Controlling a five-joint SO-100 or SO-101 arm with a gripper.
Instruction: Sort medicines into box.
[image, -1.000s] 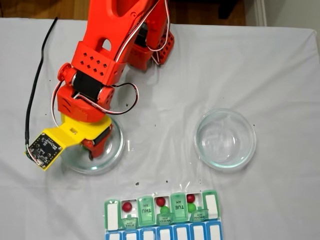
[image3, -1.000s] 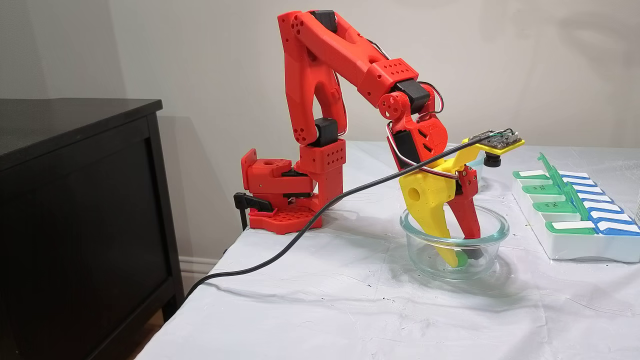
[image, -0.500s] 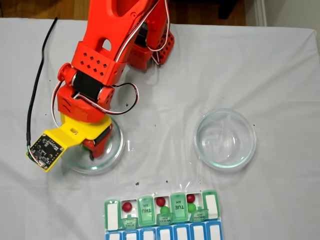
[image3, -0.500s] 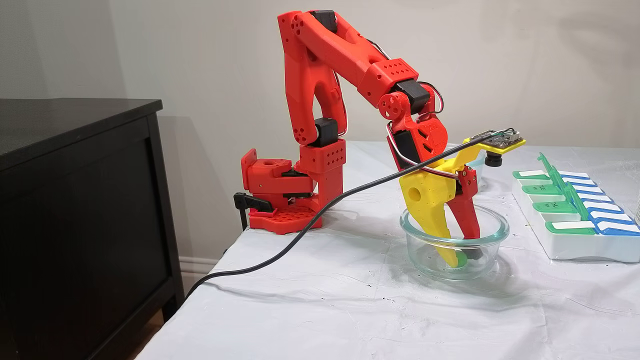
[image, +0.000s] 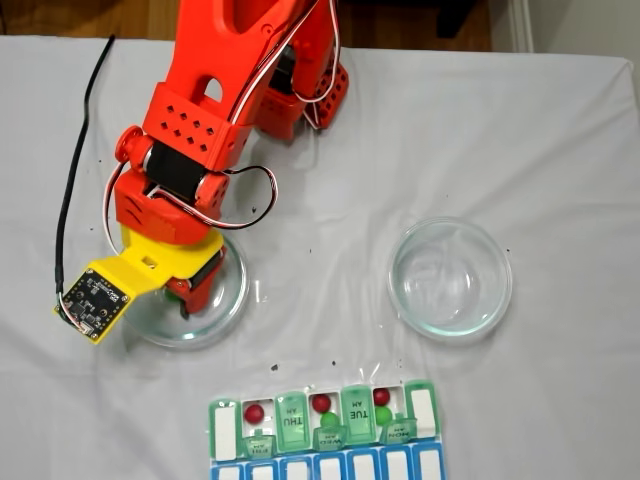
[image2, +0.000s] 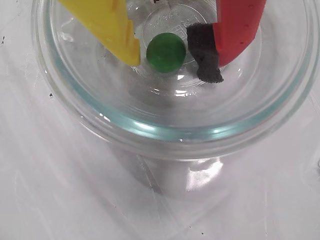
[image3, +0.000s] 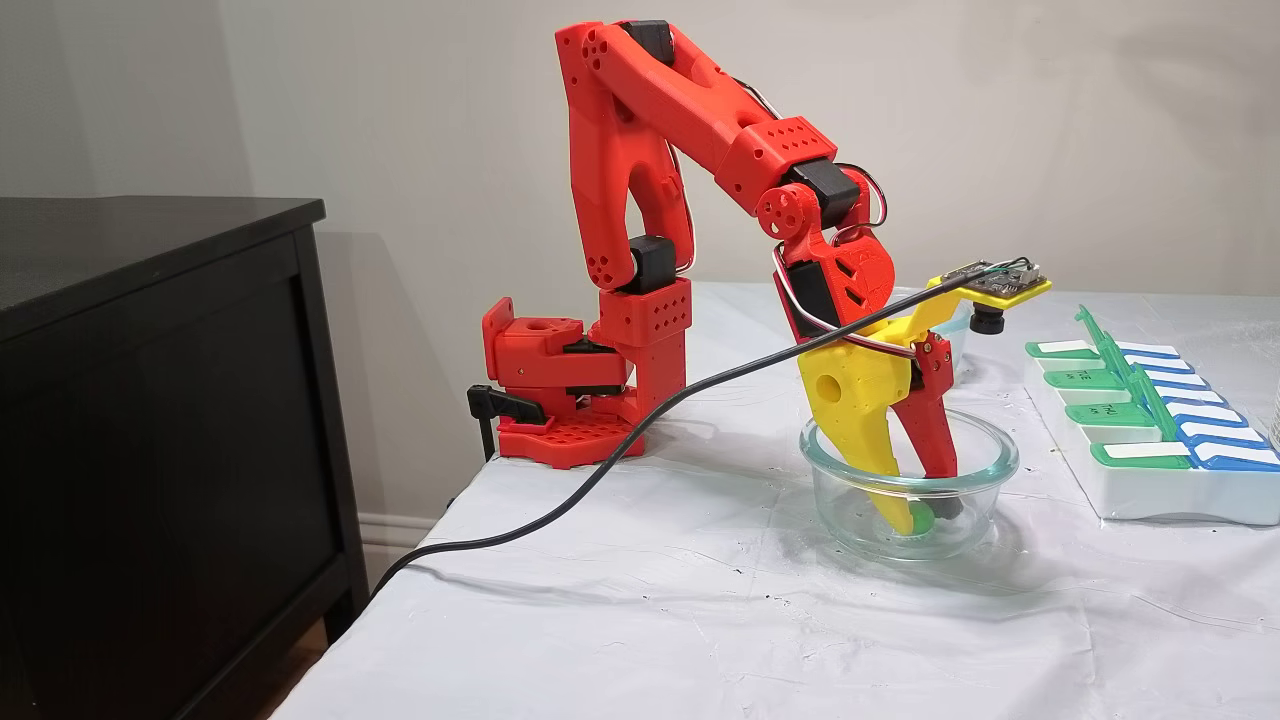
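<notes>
1. Inside the left glass dish (image: 232, 300) of the top-down fixed view, I have the gripper (image2: 167, 52) lowered to the floor of the dish.
2. Tool state: in the wrist view the jaws are spread just wider than the green ball (image2: 166, 52). The yellow finger stands just beside it on one side, the black pad (image2: 204, 56) of the red finger just beside it on the other. I cannot tell whether either touches yet; I judge the ball is not pinched.
3. Task thing: this last green ball lies at the dish centre, between the fingertips. The side fixed view shows it low in the dish (image3: 908, 487).
4. The box (image: 325, 420) lies well apart, near the table's front edge. Its open cells hold three red balls and two green ones.
5. The second dish (image: 450, 277) holds nothing I can see.
6. Risk: the ball is round and glossy on smooth glass. If the fingers meet it off centre, I judge it will squirt out sideways.
7. Risk: the tips sit at the dish floor. Pressing lower could shove or tip the dish.
8. Risk: a weak pinch could drop the ball on the way to the box, and it would roll on the cloth.
9. Risk: the cells are small; releasing high could bounce it out or into the wrong cell.
</notes>
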